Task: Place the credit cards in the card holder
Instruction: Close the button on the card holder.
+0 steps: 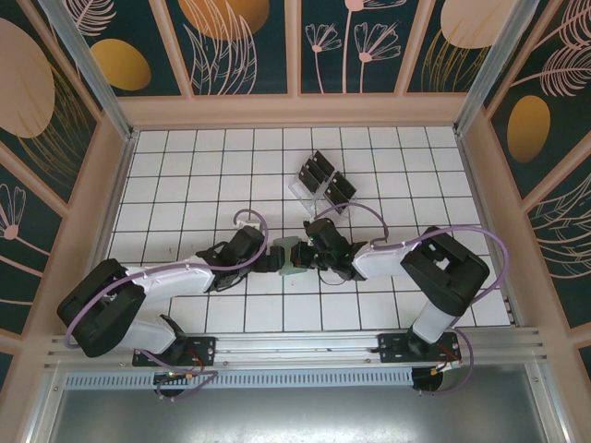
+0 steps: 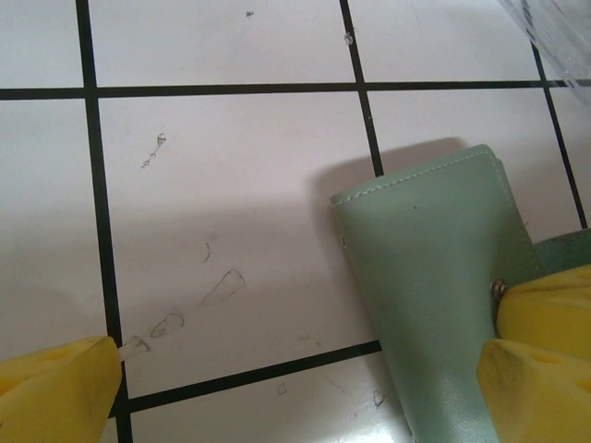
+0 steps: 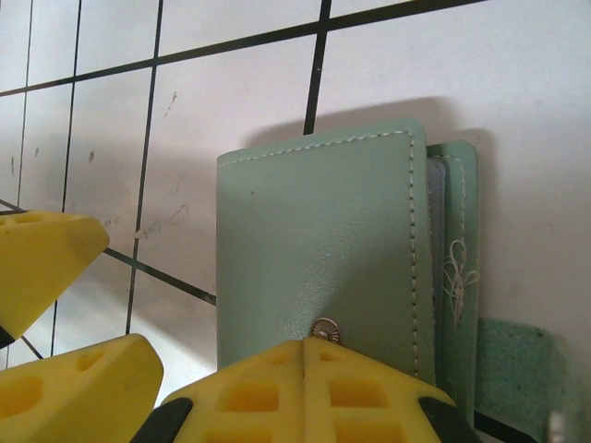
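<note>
On the tiled table [image 1: 185,185], a clear rack [image 1: 301,192] stands far centre. The left gripper [image 1: 271,259], jaws wide apart, straddles the closed card holder [image 1: 291,258] mid-table. The right gripper [image 1: 312,251], fingers together, meets its right edge, perhaps nipping the flap. The credit cards [image 1: 325,177] wait in the rack. Pin the body, then lift the flap at the snap [image 3: 324,329]

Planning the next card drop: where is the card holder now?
Top view: the card holder lies mid-table between the left claw and right claw, just on the near side of the clear rack.
</note>
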